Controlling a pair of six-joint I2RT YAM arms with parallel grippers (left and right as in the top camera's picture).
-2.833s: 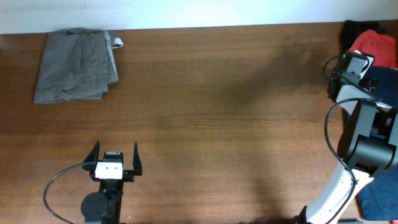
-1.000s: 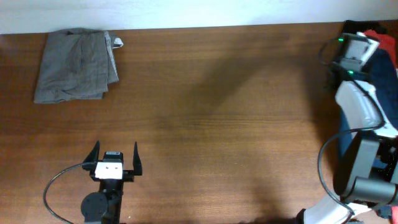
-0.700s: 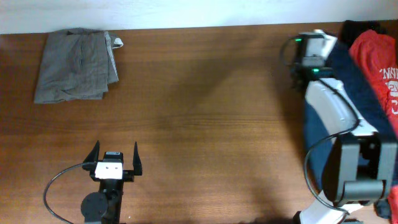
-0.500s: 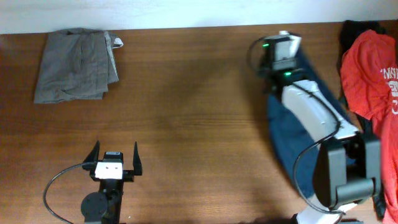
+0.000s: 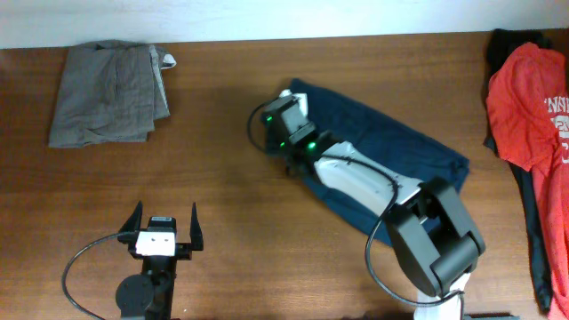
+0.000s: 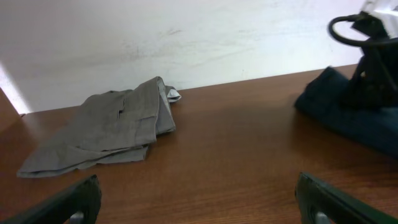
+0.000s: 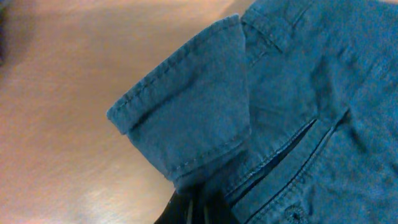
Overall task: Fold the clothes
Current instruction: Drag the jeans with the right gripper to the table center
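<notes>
Right jaws clenched on navy garment (image 5: 404,147); left jaws wide apart above table (image 5: 267,231).

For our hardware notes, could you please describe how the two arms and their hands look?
Left arm: black, white wrist block, dark pointed hand fingers, grey cable loop. Right arm: white links, black joints, green lights, black cable.

Brown wood table (image 5: 222,133): crumpled grey-khaki garment (image 5: 108,93) at 10 o'clock by the far edge, navy garment (image 5: 400,142) spread just off centre toward 2 o'clock, red T-shirt (image 5: 529,89) at the 3 o'clock edge, partly over a dark cloth (image 5: 505,44).
</notes>
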